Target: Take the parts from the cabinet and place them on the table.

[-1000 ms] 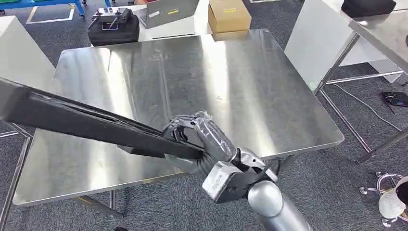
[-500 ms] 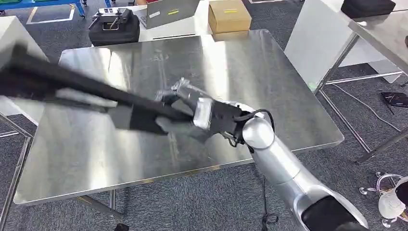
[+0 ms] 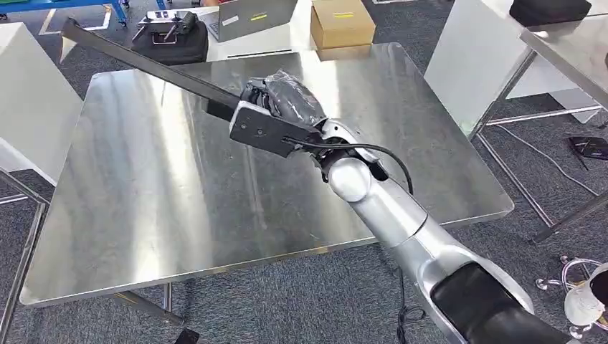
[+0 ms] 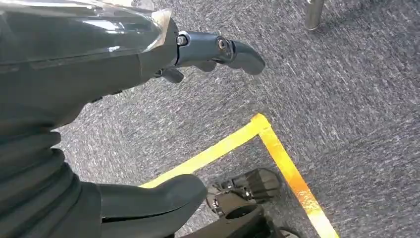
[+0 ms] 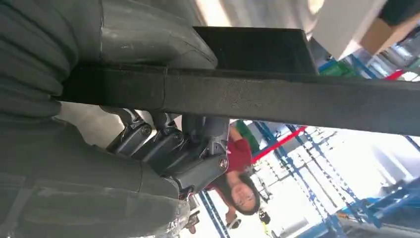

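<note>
Above table, right robot hand around bar

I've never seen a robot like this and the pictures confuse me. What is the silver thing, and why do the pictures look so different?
The silver thing is a robot's right arm. Its right hand holds a long black bar, a part, above a shiny metal table. That picture comes from a camera high on the robot, looking down. The other two cameras sit at its wrists, so they look turned. One shows the right hand and the bar up close. The other shows the left hand holding nothing, over grey carpet with yellow tape.
</note>
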You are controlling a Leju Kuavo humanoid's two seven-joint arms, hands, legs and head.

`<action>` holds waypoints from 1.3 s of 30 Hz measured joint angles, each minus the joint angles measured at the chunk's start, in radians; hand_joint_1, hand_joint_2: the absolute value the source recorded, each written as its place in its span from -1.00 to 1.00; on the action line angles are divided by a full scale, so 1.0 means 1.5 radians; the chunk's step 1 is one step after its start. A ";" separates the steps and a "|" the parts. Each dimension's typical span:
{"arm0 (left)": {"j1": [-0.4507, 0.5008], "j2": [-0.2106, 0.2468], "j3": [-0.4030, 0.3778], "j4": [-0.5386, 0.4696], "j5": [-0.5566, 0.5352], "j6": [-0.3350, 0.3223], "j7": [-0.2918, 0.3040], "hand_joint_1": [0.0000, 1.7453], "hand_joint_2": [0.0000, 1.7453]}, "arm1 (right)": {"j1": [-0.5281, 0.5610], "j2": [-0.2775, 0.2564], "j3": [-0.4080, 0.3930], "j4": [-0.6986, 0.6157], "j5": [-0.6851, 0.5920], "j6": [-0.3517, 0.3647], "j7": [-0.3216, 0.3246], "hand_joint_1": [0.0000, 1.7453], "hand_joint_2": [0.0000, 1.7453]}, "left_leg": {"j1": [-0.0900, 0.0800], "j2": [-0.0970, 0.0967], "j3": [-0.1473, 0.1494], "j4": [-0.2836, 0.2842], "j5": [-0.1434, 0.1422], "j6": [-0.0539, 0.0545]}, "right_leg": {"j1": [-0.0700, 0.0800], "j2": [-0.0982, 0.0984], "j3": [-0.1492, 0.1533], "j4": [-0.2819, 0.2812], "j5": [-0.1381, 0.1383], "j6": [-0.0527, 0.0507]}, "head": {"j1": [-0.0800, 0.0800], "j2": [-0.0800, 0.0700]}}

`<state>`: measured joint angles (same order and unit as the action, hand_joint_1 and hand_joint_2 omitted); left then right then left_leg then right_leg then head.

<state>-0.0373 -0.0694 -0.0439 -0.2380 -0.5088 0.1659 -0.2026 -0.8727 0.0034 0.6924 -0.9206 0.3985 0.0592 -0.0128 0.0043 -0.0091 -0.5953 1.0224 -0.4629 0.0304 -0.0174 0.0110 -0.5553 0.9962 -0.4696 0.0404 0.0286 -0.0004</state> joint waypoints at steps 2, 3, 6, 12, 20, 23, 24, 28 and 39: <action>0.000 0.000 -0.003 -0.001 -0.003 -0.002 0.003 -1.00 1.00 | -0.007 0.002 0.005 0.017 0.037 -0.009 0.018 1.00 1.00 | 0.000 0.000 0.000 0.000 0.000 0.000 | 0.000 0.000 0.000 0.000 0.000 0.000 | 0.000 0.000; -0.001 0.000 -0.005 -0.003 -0.003 -0.004 0.007 -1.00 1.00 | -0.012 0.005 0.008 0.032 0.065 -0.017 0.029 1.00 1.00 | 0.000 0.000 0.000 0.000 0.000 0.000 | 0.000 0.000 0.000 0.000 0.000 0.000 | 0.000 0.000; -0.001 0.000 -0.010 -0.009 -0.004 -0.010 0.012 -1.00 1.00 | -0.032 0.012 0.016 0.083 0.139 -0.039 0.058 1.00 1.00 | 0.000 0.000 0.000 0.000 0.000 0.000 | 0.000 0.000 0.000 0.000 0.000 0.000 | 0.000 0.000; -0.002 0.000 -0.013 -0.023 0.004 -0.020 0.014 -1.00 1.00 | -0.082 0.028 0.037 0.215 0.269 -0.051 0.141 1.00 1.00 | 0.000 0.000 0.000 0.000 0.000 0.000 | 0.000 0.000 0.000 0.000 0.000 0.000 | 0.000 0.000; -0.001 0.000 -0.013 -0.027 0.019 -0.020 0.011 -1.00 1.00 | -0.122 0.034 0.101 0.324 0.378 -0.032 0.197 1.00 1.00 | 0.000 0.000 -0.001 0.000 0.000 0.000 | 0.000 0.000 0.000 0.000 0.000 0.000 | 0.000 0.000; 0.001 0.000 -0.013 -0.027 0.025 -0.014 0.008 -1.00 1.00 | -0.124 0.033 0.106 0.346 0.377 -0.026 0.213 1.00 1.00 | 0.000 0.000 -0.001 0.000 0.000 0.000 | 0.000 0.000 0.000 0.000 0.000 0.000 | 0.000 0.000; 0.001 0.000 -0.013 -0.026 0.026 -0.012 0.007 -1.00 1.00 | -0.125 0.032 0.106 0.353 0.374 -0.026 0.221 1.00 1.00 | 0.000 0.000 -0.001 0.000 0.000 0.000 | 0.000 0.000 -0.001 0.000 0.000 0.000 | 0.000 0.000; 0.003 -0.002 -0.012 -0.025 0.032 -0.007 0.004 -1.00 1.00 | -0.126 0.019 0.097 0.377 0.354 -0.031 0.262 1.00 1.00 | 0.000 -0.001 -0.001 0.000 0.000 0.000 | 0.000 0.000 -0.001 0.000 0.000 0.000 | 0.000 0.000; 0.003 -0.002 -0.012 -0.021 0.034 0.003 0.008 -1.00 1.00 | -0.125 -0.026 0.068 0.402 0.357 -0.035 0.296 -1.00 -1.00 | 0.000 0.000 -0.001 0.000 0.000 0.000 | -0.001 0.000 -0.001 0.000 0.000 0.000 | 0.000 0.000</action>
<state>-0.0330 -0.0725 -0.0622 -0.2689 -0.4582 0.1701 -0.1907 -1.0605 -0.0351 0.7946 -0.3178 0.9346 0.0069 0.4315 0.0038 -0.0091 -0.5964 1.0228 -0.4625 0.0309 -0.0185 0.0109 -0.5566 0.9962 -0.4691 0.0409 0.0286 -0.0004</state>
